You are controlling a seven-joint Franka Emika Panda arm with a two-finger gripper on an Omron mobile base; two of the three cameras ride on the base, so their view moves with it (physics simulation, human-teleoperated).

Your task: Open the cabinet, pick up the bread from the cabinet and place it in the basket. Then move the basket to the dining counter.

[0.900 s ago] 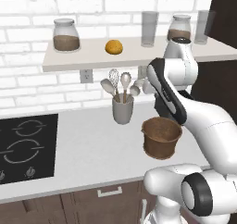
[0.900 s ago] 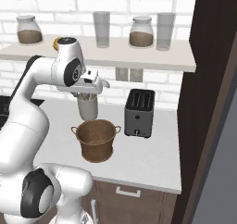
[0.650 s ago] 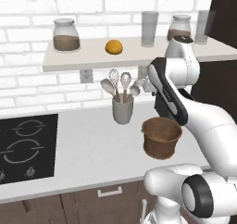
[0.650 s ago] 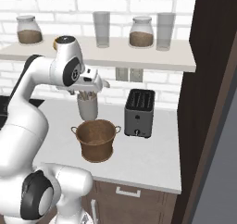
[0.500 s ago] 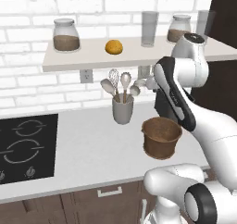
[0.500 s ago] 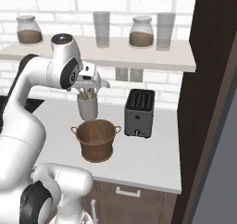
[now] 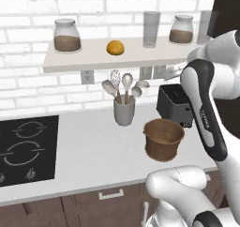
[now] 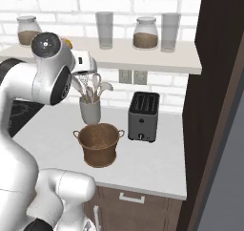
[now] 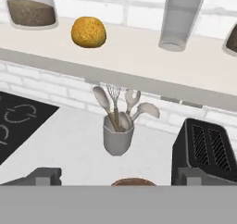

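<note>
Arm has risen over the last second; hand camera now looks along the white open shelf [image 9: 139, 65] at the small round golden-orange bun [image 9: 89, 32], between glass jar [image 9: 31, 6] and tall tumbler [image 9: 179, 15]. Gripper [image 9: 118, 176] fingers spread wide, empty. Brown woven basket [image 7: 163, 139] waits on the counter [image 7: 89, 151] below. Reach phase starting.

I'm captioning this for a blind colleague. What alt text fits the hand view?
A round orange bread sits on a white wall shelf between a brown-filled jar and an empty glass. Below on the counter stand a grey utensil cup and a black toaster, with the basket rim just visible at the bottom.
</note>
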